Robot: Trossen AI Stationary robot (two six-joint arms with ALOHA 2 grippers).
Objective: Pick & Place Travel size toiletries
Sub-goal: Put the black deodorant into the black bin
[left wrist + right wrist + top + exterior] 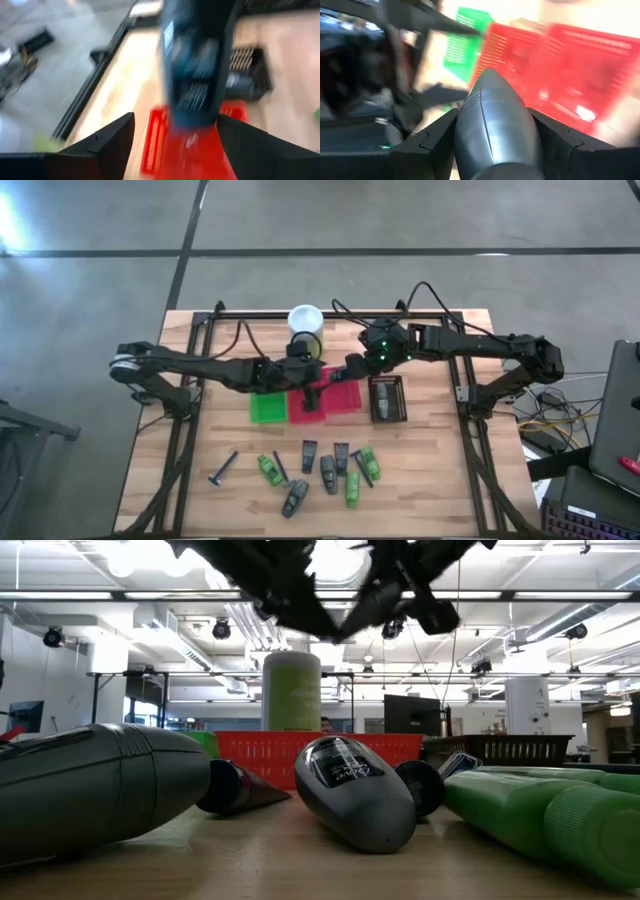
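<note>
My right gripper (350,368) (492,112) hangs over the red basket (340,398) (590,65), shut on a dark grey oval bottle (495,130). My left gripper (312,388) (175,117) is beside it over the same basket, fingers spread wide. The same bottle, blurred, stands ahead of the left fingers, with a gap to one of them. Several more toiletries lie on the near table: green tubes (353,488), grey bottles (294,498) (355,790), black tubes (309,455) and a razor (222,470). My right gripper pinches the grey bottle by its flanks (520,125) between the two fingers, coming from the table's right. The bottle's tapered end (487,82) points out ahead of the fingers, and the bottle is lifted clear. My left gripper: I cannot tell whether a finger touches the grey bottle.
A green basket (267,407) (465,40) sits left of the red one. A dark mesh basket (387,398) (255,70) to its right has a grey bottle (235,80) in it. The tall pale-green canister (305,320) (291,690) stands behind the baskets. Both arms crowd the centre.
</note>
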